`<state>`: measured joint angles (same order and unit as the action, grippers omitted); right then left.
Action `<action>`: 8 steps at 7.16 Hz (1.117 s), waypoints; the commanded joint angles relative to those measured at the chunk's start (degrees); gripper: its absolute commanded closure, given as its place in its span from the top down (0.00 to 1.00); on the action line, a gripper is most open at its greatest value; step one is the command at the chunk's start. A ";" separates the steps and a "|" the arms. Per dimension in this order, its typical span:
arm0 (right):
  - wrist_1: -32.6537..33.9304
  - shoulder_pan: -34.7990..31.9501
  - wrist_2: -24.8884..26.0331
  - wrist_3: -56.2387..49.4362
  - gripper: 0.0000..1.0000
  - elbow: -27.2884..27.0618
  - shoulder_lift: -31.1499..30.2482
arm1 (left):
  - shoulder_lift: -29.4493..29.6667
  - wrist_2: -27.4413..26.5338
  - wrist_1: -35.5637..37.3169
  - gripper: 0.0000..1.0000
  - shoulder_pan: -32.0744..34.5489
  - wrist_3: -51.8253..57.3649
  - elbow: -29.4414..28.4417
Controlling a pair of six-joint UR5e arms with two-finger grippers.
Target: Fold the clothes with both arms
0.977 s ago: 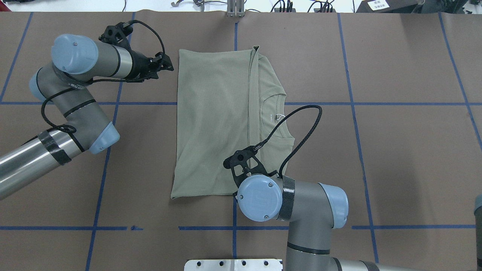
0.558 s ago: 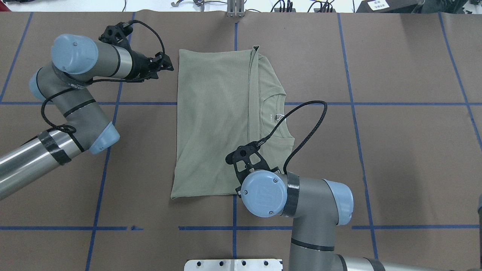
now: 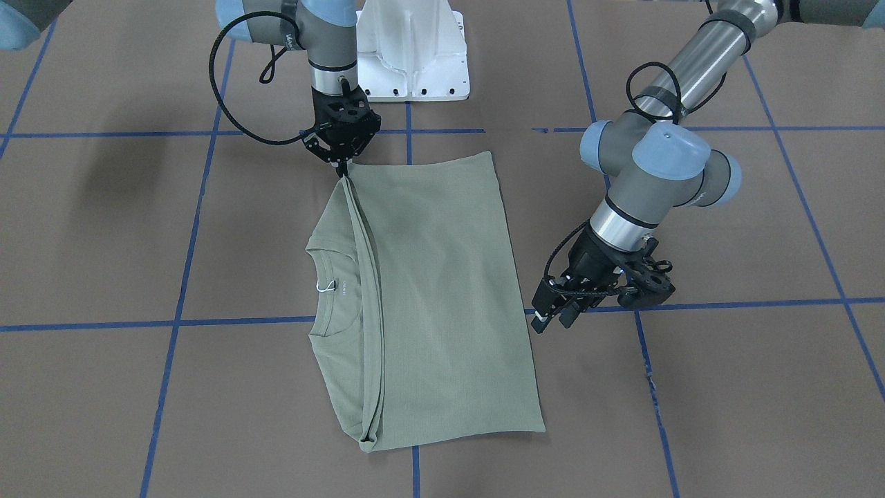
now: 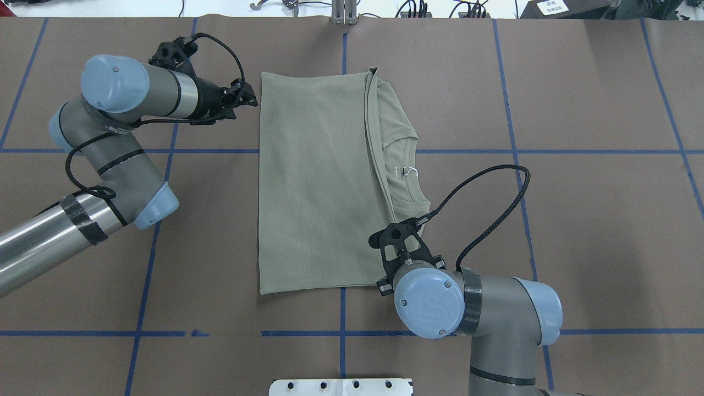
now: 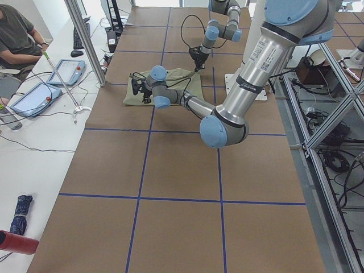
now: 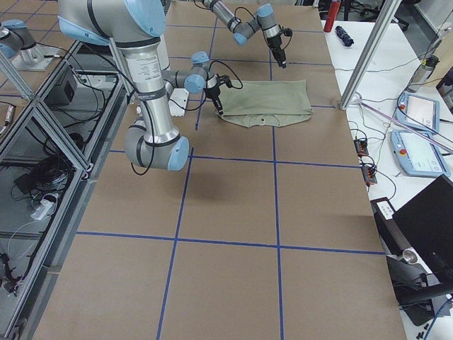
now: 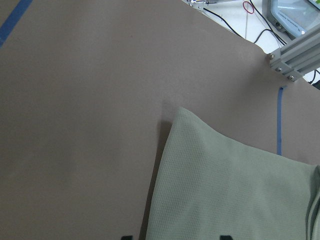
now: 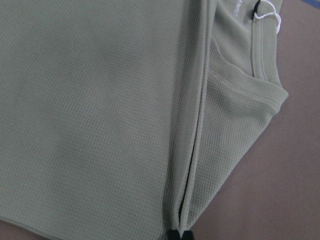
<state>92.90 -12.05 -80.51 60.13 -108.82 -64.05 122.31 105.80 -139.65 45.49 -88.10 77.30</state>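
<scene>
The shirt lies flat in the middle of the overhead frame, folded into a long rectangle. At top centre of the front view the right gripper is pinched tight on the doubled fold edge at the robot-side end, I'd guess to pull that edge outward and straighten it. The left gripper hangs spread and empty just off the opposite long edge, probably lining up its own grab. Overhead, the right arm hides that pinch; the right wrist view shows it plainly.

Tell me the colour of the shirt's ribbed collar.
The collar is pale sage green, like the rest of the shirt; best seen in the right wrist view.
</scene>
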 commanded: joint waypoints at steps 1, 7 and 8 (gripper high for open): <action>0.00 0.80 0.70 4.36 0.02 -0.43 -0.46 | 0.03 -0.07 -0.01 0.66 -0.14 -0.32 0.39; 0.00 0.36 0.26 17.11 0.59 -3.68 -0.02 | -0.05 -0.16 -0.01 0.66 -0.23 -0.32 0.30; -1.40 0.01 0.18 28.09 0.58 -3.68 -0.20 | -0.06 -0.16 -0.01 0.66 -0.23 -0.32 0.30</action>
<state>92.56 -11.84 -80.29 76.53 -112.18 -64.13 122.29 105.64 -139.66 45.27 -88.42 77.62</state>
